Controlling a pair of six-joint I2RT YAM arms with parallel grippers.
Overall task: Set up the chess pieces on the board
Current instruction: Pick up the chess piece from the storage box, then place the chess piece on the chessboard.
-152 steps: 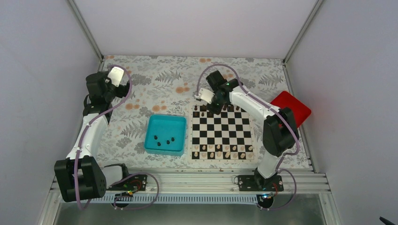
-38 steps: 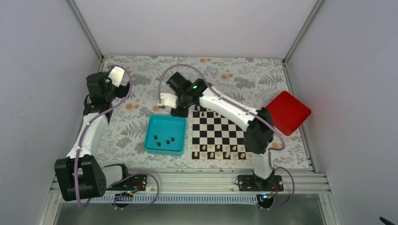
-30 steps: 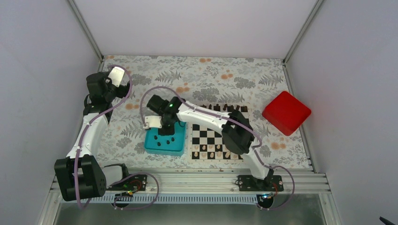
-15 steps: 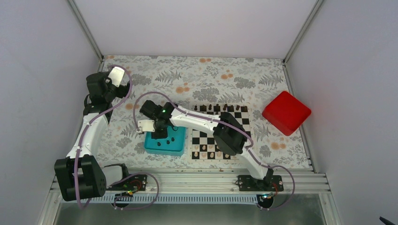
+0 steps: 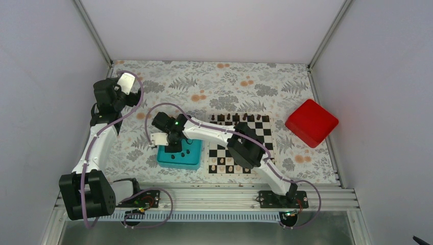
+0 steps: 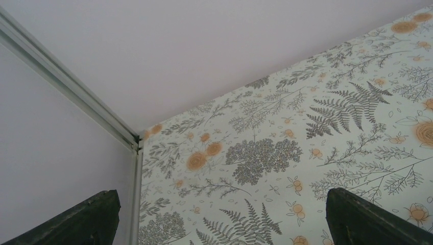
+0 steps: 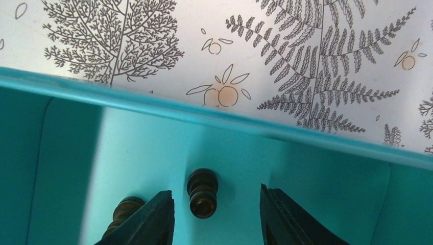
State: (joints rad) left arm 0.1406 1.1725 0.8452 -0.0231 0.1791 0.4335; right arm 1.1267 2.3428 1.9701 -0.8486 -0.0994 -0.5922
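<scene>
Right fingers (image 7: 153,220): two, spread apart, low inside the teal tray (image 7: 214,116), pinching nothing.
Chess pieces (image 7: 202,193) in the tray: two dark ones counted in the right wrist view. One between the spread fingers, touching neither. The other (image 7: 124,209) just beside one finger, partly hidden by it.
Chess pieces on the board: one row of dark ones (image 5: 228,117) along the far edge, too small for a sure count.
Board (image 5: 265,133): one, flat on the worktop (image 5: 214,84), just to the right of the tray, its middle crossed by the right arm.
Pale pieces (image 5: 222,161): along the near edge of the board, partly covered by the arm, number not clear.
Teal tray: one, between the board and the left arm.
Left fingers (image 6: 360,219): two, spread wide, holding nothing, above bare fern-patterned worktop near the far left corner, well apart from the tray and board.
Red box (image 5: 311,122): one, right of the board, not touching it.
</scene>
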